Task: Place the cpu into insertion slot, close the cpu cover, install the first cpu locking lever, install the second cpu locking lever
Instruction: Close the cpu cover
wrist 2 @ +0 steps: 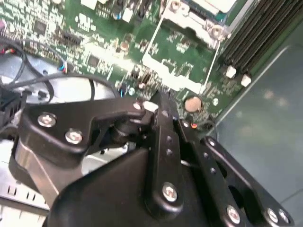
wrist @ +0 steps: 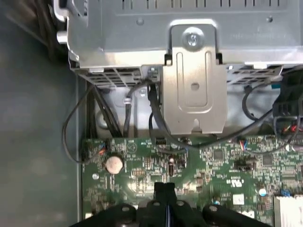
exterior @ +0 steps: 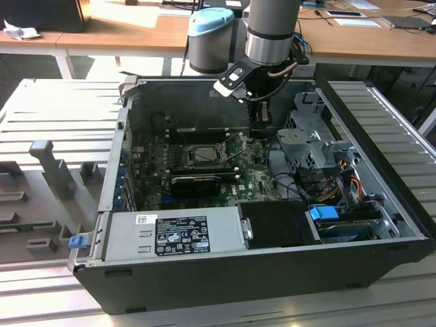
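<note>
Exterior view, read from its left to its right. A ribbed grey desk [exterior: 61, 116] carries grey fixture blocks [exterior: 48, 167] and an open computer case [exterior: 272, 272] lying on its side, with a blue clip [exterior: 78, 240] at the case's near corner. Inside, a labelled power supply [exterior: 174, 235] lies along the near wall. Beyond it is the green circuit board [exterior: 255, 178], with a long black card slot [exterior: 195, 182].

The insertion slot [exterior: 182, 154] is set in the board behind that card slot. The cpu [exterior: 203, 154] lies flat in it, pale top upward. It is square, so no long axis shows, and its edges run in line with the board's edges. A metal frame, the cpu cover [exterior: 204, 164], stands open beside it; it is not latched. Thin metal rods [exterior: 234, 141] slant up at the slot's side toward the exterior view's right.

Just beyond those rods, the pincer [exterior: 261, 127] hangs from the arm [exterior: 272, 27] over the board, apart from the cpu. In the first wrist view the pincer [wrist: 164, 187] has its tips pressed together with nothing between them, near a coin cell [wrist: 114, 164]. In the second wrist view the pincer [wrist 2: 158, 102] reads the same.

Further right, a metal drive cage [exterior: 306, 139] and loose cables [exterior: 286, 180] crowd the board's edge. A blue tab [exterior: 323, 212] sits near the case's right wall.
</note>
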Action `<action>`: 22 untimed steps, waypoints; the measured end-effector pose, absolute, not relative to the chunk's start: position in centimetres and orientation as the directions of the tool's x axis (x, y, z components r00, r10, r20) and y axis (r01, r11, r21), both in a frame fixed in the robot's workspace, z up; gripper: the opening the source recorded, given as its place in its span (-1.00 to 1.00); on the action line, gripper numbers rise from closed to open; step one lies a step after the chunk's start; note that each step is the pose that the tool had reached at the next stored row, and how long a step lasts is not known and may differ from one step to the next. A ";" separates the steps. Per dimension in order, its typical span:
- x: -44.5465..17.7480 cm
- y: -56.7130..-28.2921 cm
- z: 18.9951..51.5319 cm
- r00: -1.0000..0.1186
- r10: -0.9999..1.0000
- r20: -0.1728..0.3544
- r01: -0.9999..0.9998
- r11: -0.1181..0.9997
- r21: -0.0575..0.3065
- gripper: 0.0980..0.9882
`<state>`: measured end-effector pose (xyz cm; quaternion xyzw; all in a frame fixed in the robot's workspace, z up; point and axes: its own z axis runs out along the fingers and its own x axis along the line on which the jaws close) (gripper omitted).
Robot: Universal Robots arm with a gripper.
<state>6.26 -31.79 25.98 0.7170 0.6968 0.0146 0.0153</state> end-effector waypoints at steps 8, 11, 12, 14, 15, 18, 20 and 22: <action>6.7 -31.8 24.8 0.029 1.000 0.002 0.999 -0.029 0.042 -0.98; 6.7 -31.8 24.6 0.029 1.000 0.002 0.999 -0.029 0.038 -0.98; 6.7 -31.8 24.6 0.029 1.000 0.002 0.999 -0.029 0.031 -0.98; 6.7 -31.8 24.6 0.029 1.000 0.003 1.000 -0.029 0.003 -0.98; 6.7 -31.8 24.6 0.029 1.000 0.004 1.000 -0.029 -0.004 -0.98; 6.3 -31.8 24.9 0.029 1.000 0.010 0.999 -0.029 -0.014 -0.98; 5.8 -31.8 24.9 0.029 1.000 0.010 1.000 -0.029 -0.013 -0.98; 5.3 -31.8 24.9 0.029 1.000 0.010 1.000 -0.029 -0.013 -0.98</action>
